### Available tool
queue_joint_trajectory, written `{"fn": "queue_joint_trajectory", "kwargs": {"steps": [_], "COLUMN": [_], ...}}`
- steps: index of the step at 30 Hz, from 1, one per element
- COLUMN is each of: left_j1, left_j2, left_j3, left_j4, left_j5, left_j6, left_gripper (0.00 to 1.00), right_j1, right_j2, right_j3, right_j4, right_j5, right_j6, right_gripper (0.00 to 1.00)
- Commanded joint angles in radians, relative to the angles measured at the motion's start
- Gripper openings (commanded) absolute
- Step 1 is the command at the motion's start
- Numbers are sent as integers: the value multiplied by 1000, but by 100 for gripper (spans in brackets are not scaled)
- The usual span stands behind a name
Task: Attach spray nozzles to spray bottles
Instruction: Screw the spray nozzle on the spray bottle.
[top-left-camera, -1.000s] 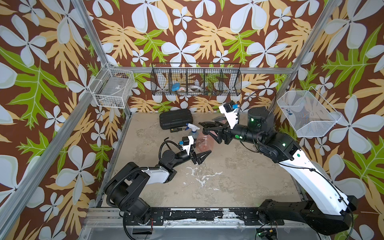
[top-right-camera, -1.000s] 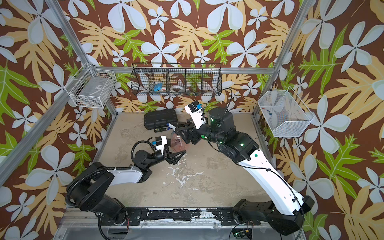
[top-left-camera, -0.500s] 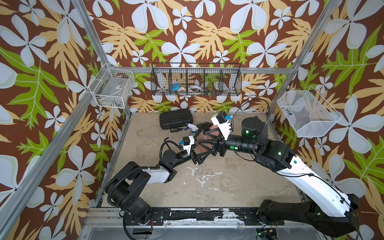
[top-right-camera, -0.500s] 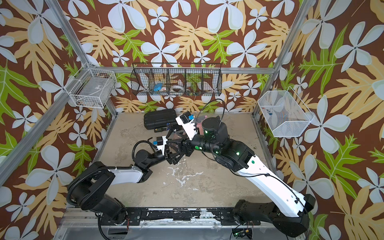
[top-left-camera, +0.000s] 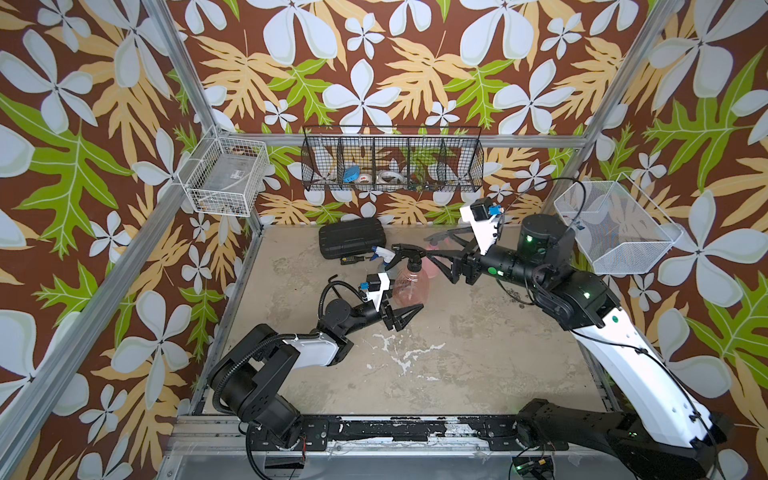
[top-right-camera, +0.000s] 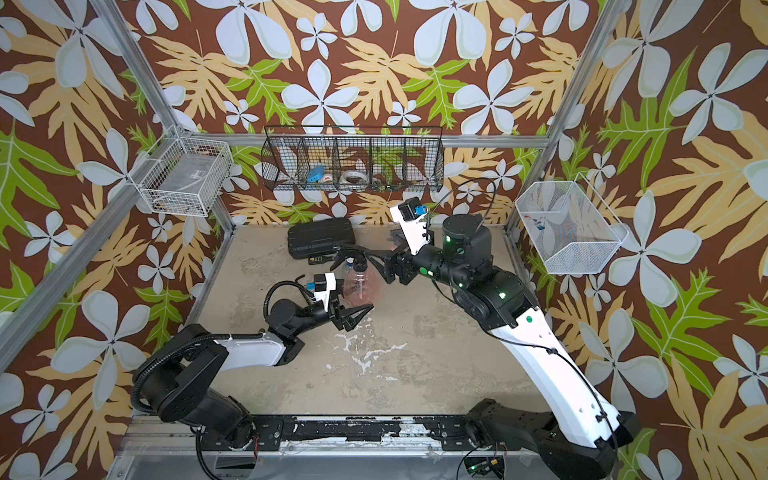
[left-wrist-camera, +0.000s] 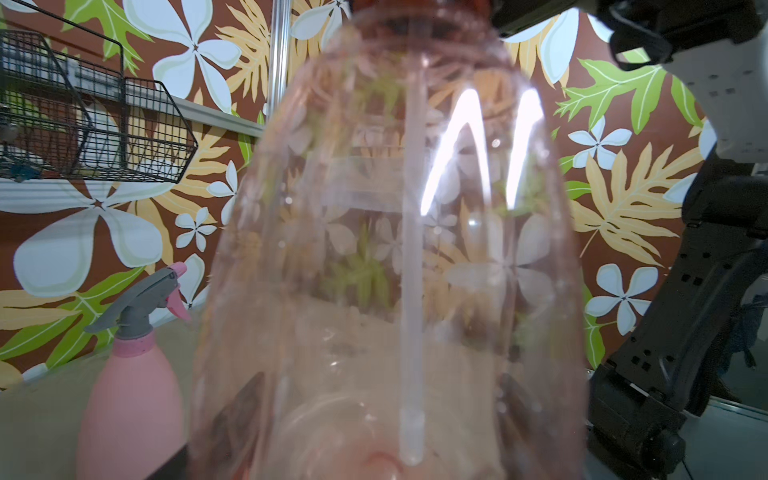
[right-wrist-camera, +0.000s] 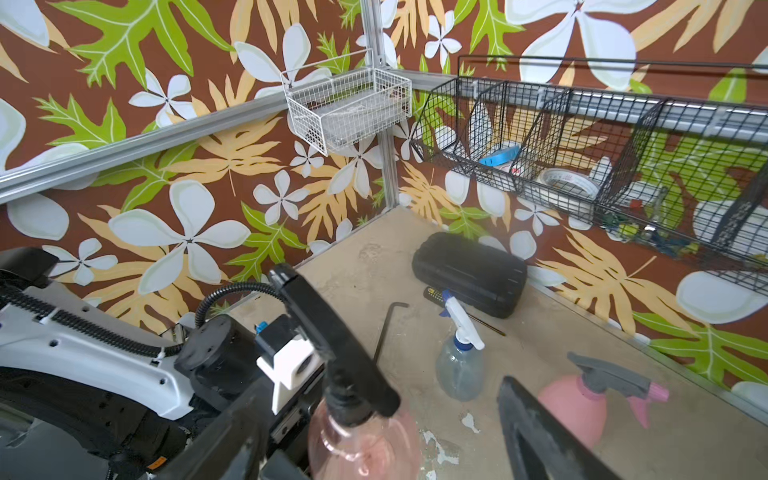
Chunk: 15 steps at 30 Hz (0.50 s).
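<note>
The translucent orange spray bottle (top-left-camera: 411, 284) stands mid-table with the black spray nozzle (top-left-camera: 407, 250) on its neck. My left gripper (top-left-camera: 409, 309) is shut on its base; dark fingers (left-wrist-camera: 239, 415) show through the bottle (left-wrist-camera: 395, 249). My right gripper (top-left-camera: 432, 251) hangs open just right of the nozzle (right-wrist-camera: 332, 332), its fingers wide on either side without touching. Behind stand the pink bottle (right-wrist-camera: 569, 407) with its pink and grey nozzle (right-wrist-camera: 611, 374) and the bluish bottle (right-wrist-camera: 459, 370) with its white and blue nozzle (right-wrist-camera: 457, 316).
A black ribbed case (top-left-camera: 352, 237) lies at the back, with a black hex key (right-wrist-camera: 384, 328) on the table near it. A black wire basket (top-left-camera: 392, 160) and a white one (top-left-camera: 226, 176) hang on the walls, and a mesh basket (top-left-camera: 615, 228) hangs at the right.
Half a second ago the right gripper reached in to the orange bottle's top. It has since drawn back to the right and its jaws have widened. The left arm has not moved.
</note>
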Motion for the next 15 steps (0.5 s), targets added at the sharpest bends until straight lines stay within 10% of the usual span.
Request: {"fn": "queue_joint_trajectory", "kwargs": {"steps": [1, 15], "left_j1": [2, 2], "left_j2": [-3, -4], "left_j3": [10, 32], "left_j4": [48, 51], "left_j5": [67, 113], "left_j6": [-50, -93], "left_gripper": [60, 60], "right_j1": [-8, -8], "right_j2": [38, 103], "right_j3": [20, -27], "right_j4": [-13, 24], "right_j5": [-215, -305], "right_j6": [-57, -43], "right_gripper": [84, 68]}}
